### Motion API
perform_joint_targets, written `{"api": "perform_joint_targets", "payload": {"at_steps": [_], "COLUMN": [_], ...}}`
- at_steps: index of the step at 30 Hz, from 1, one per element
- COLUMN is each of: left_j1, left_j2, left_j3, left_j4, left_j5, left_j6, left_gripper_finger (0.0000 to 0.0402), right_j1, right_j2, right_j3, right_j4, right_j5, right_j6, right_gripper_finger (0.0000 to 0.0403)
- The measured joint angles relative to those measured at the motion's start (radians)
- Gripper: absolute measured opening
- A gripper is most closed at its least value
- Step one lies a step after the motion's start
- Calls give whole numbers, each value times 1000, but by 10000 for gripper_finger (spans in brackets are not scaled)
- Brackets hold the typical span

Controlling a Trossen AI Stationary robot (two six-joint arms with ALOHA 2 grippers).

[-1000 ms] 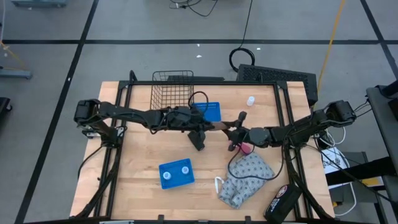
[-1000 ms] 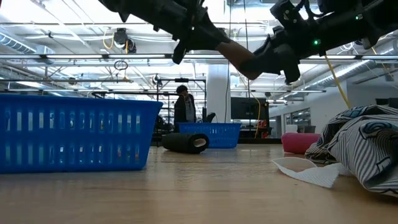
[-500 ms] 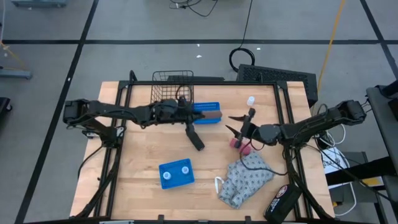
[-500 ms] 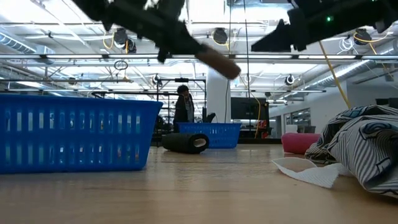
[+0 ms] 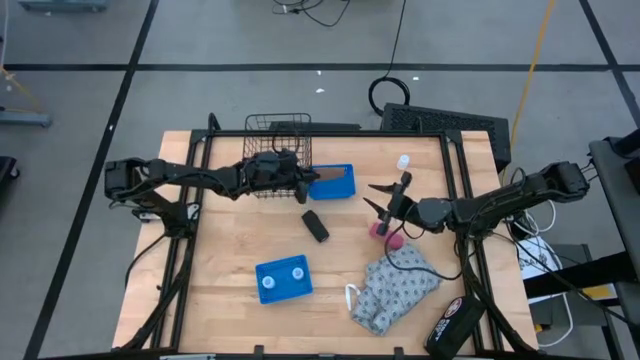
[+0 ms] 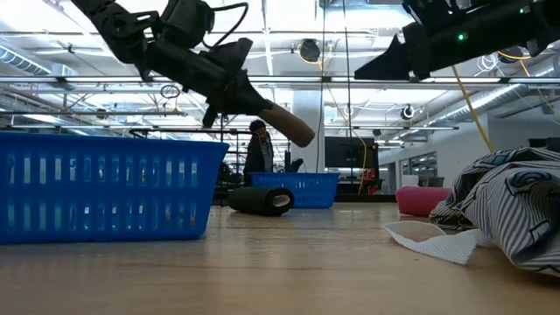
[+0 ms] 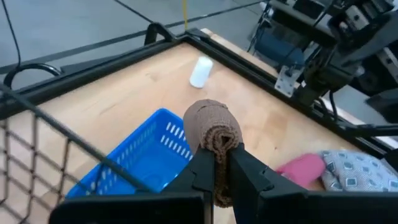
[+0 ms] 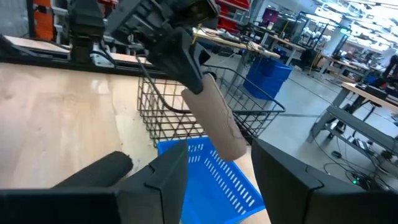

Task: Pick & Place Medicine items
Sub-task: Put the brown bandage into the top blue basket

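Two white bottle caps (image 5: 267, 281) (image 5: 298, 271) sit in the near blue tray (image 5: 283, 290). A third white bottle (image 5: 403, 162) lies on the table near the far edge, also seen in the left wrist view (image 7: 200, 71). My left gripper (image 5: 308, 181) is shut on a brown roll (image 5: 326, 178) above the far blue tray (image 5: 340, 188). My right gripper (image 5: 381, 201) is open in the air to the right of that tray, above the pink block (image 5: 383, 231). My left gripper pinches the brown roll's rear end (image 7: 216, 163) between its two fingers (image 7: 202, 174), coming from the table's left and lying along the roll. The roll is lifted clear and sticks out past the fingertips, slanting down (image 6: 284, 124) over the far blue tray (image 7: 143, 155).
A black roll (image 5: 315, 225) lies on the table's middle. A wire basket (image 5: 277, 150) stands at the far edge beside the far blue tray. A patterned cloth bag (image 5: 395, 290) and a black object (image 5: 452, 322) lie at the near right. A person (image 6: 256, 149) stands in the room beyond.
My right gripper has let go of the brown roll and drawn back toward the table's right. My left gripper has carried the roll from the table's middle toward the far left, over the far blue tray, and has tipped it downward.
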Motion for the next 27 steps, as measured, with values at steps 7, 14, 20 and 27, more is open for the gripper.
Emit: {"api": "perform_joint_targets", "payload": {"at_steps": [7, 14, 20, 27], "left_j1": [3, 10, 15, 15], "left_j2": [94, 216, 252, 255], "left_j3": [146, 278, 288, 288], "left_j4": [-178, -307, -286, -286], "left_j5": [3, -20, -49, -56], "left_j6": [-39, -71, -111, -111], "left_gripper_finger": [20, 20, 20, 27], "right_j1": [-1, -1, -1, -1], "right_j2": [0, 0, 0, 0], "right_j3": [0, 0, 0, 0], "right_j4": [2, -4, -6, -6], "right_j5": [-1, -1, -1, -1], "right_j6": [0, 0, 0, 0], "right_gripper_finger": [161, 162, 158, 161]}}
